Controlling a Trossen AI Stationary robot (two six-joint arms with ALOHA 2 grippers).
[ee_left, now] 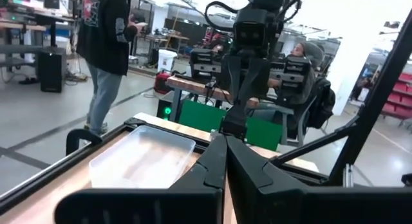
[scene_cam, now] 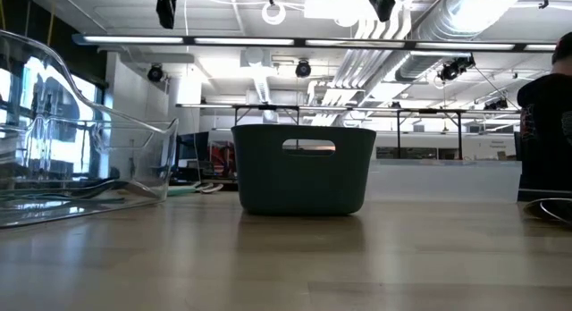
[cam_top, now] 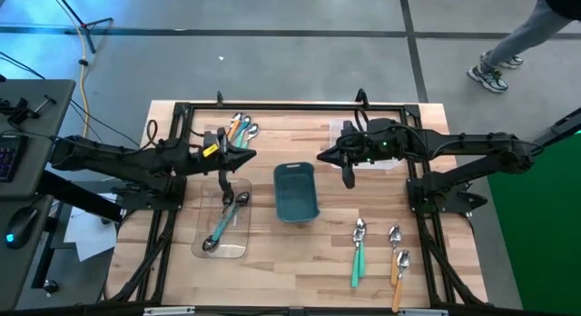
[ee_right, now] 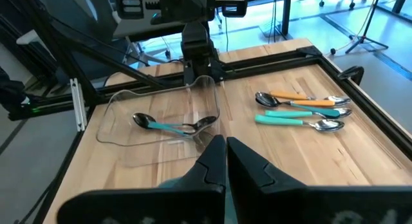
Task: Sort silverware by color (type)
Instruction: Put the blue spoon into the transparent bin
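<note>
Left to right we list: left gripper (cam_top: 249,156), fingers together, empty, above the clear tray (cam_top: 226,219) holding teal spoons (cam_top: 222,227); more spoons (cam_top: 241,126) at the table's far edge; teal bin (cam_top: 296,191) at centre; right gripper (cam_top: 321,156), fingers together, empty; teal and orange spoons (cam_top: 377,250) near the front right.

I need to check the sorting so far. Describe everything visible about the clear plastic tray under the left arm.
The clear plastic tray is a shallow, see-through rectangle with rounded corners and raised walls, sitting flat on the wooden table, left of the teal bin. Inside lie teal-handled spoons with shiny metal bowls, crossing near one end. The shut left gripper hovers above its far end, not visibly touching it.
</note>
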